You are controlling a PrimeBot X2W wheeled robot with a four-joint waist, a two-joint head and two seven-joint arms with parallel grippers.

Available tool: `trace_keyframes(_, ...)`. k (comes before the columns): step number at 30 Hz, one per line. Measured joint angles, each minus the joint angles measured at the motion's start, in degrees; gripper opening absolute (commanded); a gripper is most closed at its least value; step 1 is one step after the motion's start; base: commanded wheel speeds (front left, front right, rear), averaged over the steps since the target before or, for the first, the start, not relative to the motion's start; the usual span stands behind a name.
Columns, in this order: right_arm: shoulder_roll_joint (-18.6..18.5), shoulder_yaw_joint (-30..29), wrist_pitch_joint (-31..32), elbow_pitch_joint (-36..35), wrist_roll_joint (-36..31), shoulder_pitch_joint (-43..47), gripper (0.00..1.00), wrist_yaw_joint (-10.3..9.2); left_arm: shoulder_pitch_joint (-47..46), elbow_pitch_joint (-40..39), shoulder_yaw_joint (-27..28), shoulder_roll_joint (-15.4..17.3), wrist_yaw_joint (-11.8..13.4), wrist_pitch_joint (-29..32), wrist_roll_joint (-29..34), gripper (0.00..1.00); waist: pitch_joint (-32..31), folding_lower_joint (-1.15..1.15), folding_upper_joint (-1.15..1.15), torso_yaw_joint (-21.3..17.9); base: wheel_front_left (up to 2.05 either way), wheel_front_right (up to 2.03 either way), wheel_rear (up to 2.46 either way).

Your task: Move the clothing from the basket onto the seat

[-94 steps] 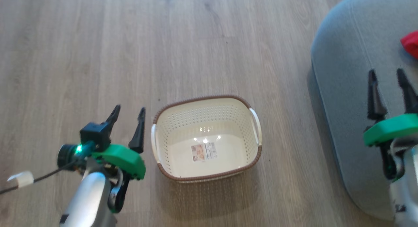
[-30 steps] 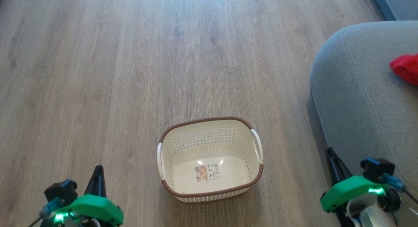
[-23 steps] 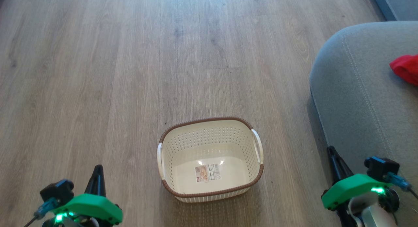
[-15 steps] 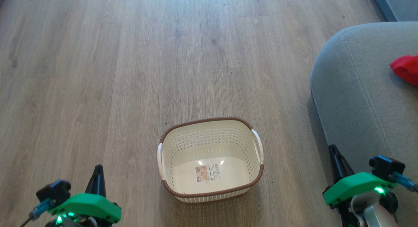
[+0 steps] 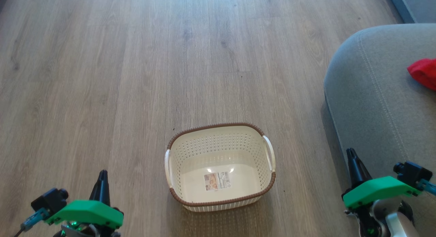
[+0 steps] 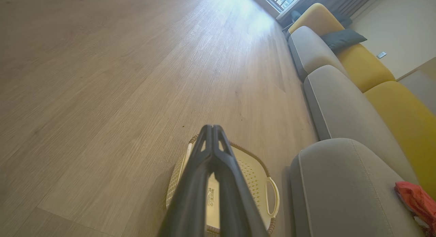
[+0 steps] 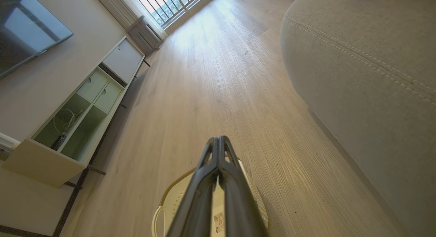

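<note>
The cream basket (image 5: 218, 141) stands on the wood floor, holding nothing but its label sticker (image 5: 217, 181). To its right lies the grey seat (image 5: 371, 104), with red clothing (image 5: 424, 75) on it at the frame's edge. The left wrist view shows that clothing (image 6: 414, 199) as one crumpled heap with a bit of white underneath. My left gripper (image 5: 102, 177) is shut and holds nothing, low and left of the basket. My right gripper (image 5: 351, 154) is also shut and holds nothing, beside the seat's near edge. Each wrist view shows the basket (image 6: 253, 172) (image 7: 177, 197) below the closed fingers.
Bare wood floor stretches ahead and to the left. More grey and yellow sofa cushions (image 6: 371, 70) run beyond the seat. A low white cabinet with open shelves (image 7: 78, 121) and a screen line the wall opposite.
Since 3.1 s ago the camera has tilted up; both arms have pulled back to the lower corners and both grippers have gone from open to shut. Over the last second they only drifted slightly.
</note>
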Motion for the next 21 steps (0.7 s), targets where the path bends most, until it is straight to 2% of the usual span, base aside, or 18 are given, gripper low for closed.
trace_keyframes(21,0.62,-1.76,3.43,-2.18,13.24,0.02,0.0,0.0,-0.43,-1.32,0.05,0.02,-0.94,3.38,-13.66,0.0,-0.15,0.0,0.0,0.25,0.0,0.0,0.0)
